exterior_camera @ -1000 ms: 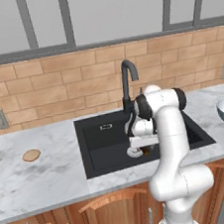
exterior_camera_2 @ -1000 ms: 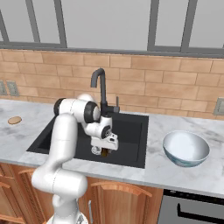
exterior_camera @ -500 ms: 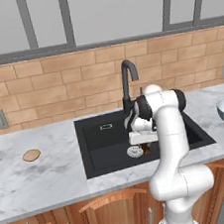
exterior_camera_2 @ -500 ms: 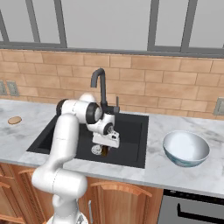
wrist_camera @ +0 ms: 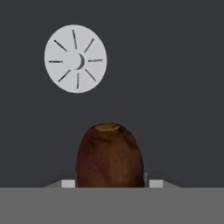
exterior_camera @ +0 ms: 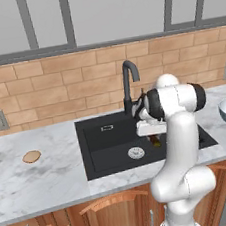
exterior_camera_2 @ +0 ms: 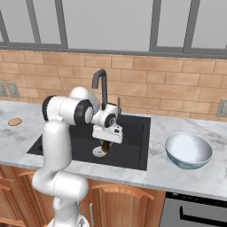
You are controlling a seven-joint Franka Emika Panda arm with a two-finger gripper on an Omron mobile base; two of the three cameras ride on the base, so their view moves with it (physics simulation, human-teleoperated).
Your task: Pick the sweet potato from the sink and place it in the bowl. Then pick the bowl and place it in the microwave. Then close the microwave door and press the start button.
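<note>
Over the black sink [exterior_camera_2: 133, 155], the gripper [exterior_camera_2: 106, 142] is clamped on the sweet potato [wrist_camera: 109, 156], which hangs between its fingertips and now sits higher than in the pictures of a second ago, clear of the basin floor and its white drain [wrist_camera: 75, 58]. That lift suggests the pick is made, with the carry rightward to the bowl [exterior_camera_2: 188, 150] on the marble counter [exterior_camera_2: 155, 177] as the step in hand. Brick backsplash, window panes and a tan disc [exterior_camera: 31, 156] at the counter's far left complete the room.
</note>
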